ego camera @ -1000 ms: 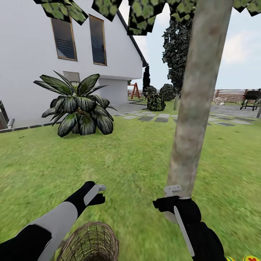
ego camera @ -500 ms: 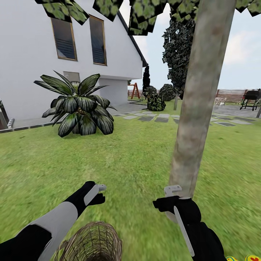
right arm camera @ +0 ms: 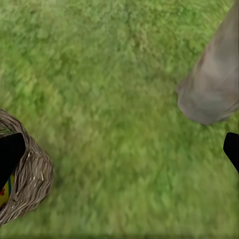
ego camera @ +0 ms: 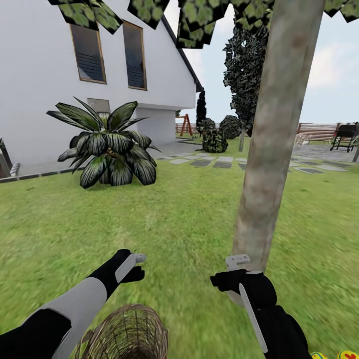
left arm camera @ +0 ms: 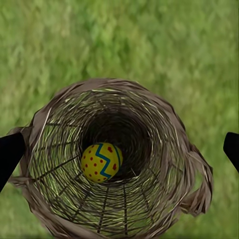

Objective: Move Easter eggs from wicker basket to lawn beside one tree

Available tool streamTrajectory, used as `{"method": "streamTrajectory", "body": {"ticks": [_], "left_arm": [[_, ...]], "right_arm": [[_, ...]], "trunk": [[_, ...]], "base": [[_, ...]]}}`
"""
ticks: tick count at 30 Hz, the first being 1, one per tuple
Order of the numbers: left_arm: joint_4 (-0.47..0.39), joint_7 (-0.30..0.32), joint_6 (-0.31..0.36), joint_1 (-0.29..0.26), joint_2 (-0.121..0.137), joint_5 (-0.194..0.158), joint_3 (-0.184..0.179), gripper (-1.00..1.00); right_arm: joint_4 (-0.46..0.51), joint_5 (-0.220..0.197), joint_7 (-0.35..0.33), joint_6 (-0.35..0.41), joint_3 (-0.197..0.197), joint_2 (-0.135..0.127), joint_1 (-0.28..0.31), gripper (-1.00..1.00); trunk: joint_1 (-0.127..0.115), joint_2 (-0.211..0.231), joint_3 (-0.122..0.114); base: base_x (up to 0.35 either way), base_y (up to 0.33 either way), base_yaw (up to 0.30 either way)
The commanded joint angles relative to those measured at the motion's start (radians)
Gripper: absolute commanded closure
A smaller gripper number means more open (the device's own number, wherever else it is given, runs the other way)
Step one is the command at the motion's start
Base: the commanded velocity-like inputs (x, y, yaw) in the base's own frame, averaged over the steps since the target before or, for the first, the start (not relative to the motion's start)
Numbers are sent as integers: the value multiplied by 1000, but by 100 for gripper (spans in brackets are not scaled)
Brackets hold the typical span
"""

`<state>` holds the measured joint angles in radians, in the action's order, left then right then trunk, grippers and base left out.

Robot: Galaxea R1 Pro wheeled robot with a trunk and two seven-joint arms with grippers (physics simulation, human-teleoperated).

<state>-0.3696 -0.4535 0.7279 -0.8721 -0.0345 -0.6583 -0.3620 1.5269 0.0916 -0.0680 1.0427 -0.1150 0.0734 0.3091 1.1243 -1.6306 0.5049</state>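
The wicker basket [left arm camera: 164,149] stands on the lawn [ego camera: 189,219] right under my left gripper [left arm camera: 119,152], which is open above its mouth. One Easter egg [left arm camera: 101,162], yellow with a blue zigzag and red dots, lies on the basket's bottom. In the head view the basket [ego camera: 127,331] is at the lower edge, beside my left gripper [ego camera: 138,267]. My right gripper [ego camera: 227,271] is open and empty, close to the foot of the tree [ego camera: 274,139]. Two more Easter eggs [ego camera: 345,355] peek in on the grass at the bottom right corner. The right wrist view has the trunk base [right arm camera: 211,89] and the basket's side [right arm camera: 27,174].
A low palm bush [ego camera: 109,147] grows ahead to the left before the white house [ego camera: 45,99]. Grey stepping stones [ego camera: 209,162], dark bushes, a fence [ego camera: 319,130] and a grill stand far behind the tree. Open grass lies between the basket and the trunk.
The whole head view has shifted slightly, so trunk and basket sit a little further right than one second ago. Both arms hold the same pose.
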Motion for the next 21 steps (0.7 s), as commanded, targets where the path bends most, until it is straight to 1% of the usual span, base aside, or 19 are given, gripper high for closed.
{"method": "streamTrajectory", "body": {"ticks": [1, 21], "left_arm": [[-1, -8, 2, -1, 1, -11, -7, -100], [0, -7, 2, -1, 1, -12, -3, -100]], "right_arm": [[1, 10, -7, 5, 0, 0, 1, -100], [1, 10, -7, 5, 0, 0, 1, -100]], "trunk": [[4, -8, 4], [81, -148, 67]], "base": [[0, 0, 0], [0, 0, 0]]}}
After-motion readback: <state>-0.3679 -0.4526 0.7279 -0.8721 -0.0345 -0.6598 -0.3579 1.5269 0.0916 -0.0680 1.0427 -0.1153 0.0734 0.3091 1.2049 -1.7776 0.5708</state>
